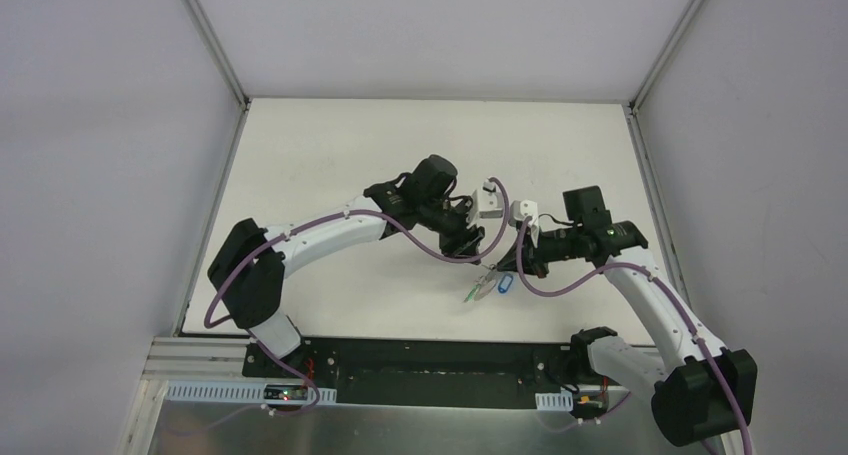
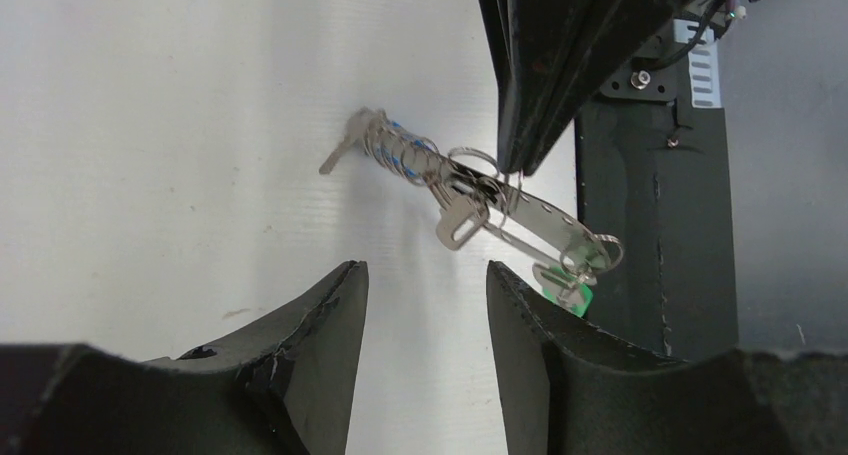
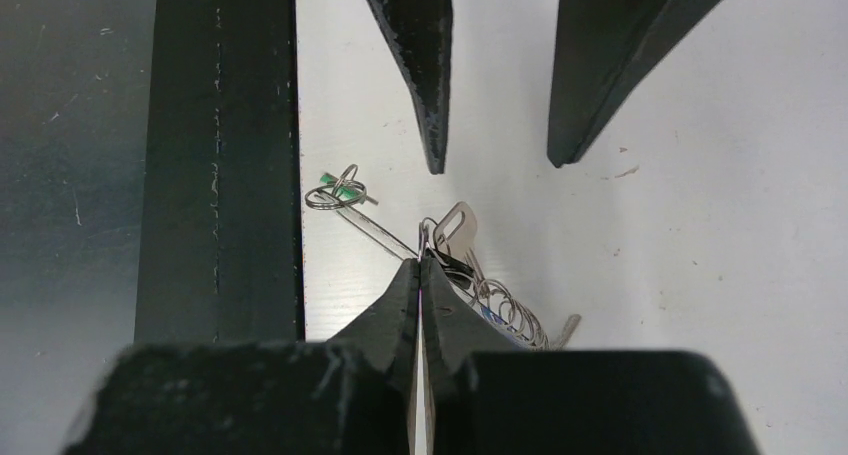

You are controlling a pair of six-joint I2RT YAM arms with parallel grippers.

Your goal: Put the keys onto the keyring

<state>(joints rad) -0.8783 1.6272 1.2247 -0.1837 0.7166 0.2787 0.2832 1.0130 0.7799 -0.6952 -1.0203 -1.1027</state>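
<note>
My right gripper (image 3: 421, 260) is shut, pinching a thin metal ring of the keyring (image 3: 510, 310) at its very tips. The bunch trails from those tips (image 2: 512, 155) as a coil of silvery rings (image 2: 400, 155) with blue showing among them. A flat silver key blade (image 2: 460, 223) hangs from it. A key with a green head (image 2: 572, 297) sits on a ring at the other end. From above I see the green head (image 1: 472, 296) and a blue head (image 1: 505, 283) under the right gripper (image 1: 518, 263). My left gripper (image 2: 425, 267) is open just short of the bunch, holding nothing.
The black base strip (image 3: 220, 175) at the table's near edge lies some way from the bunch, with the green key nearest to it. Both arms (image 1: 330, 230) meet over the white table (image 1: 330, 155) near its front middle. Grey walls close in the sides.
</note>
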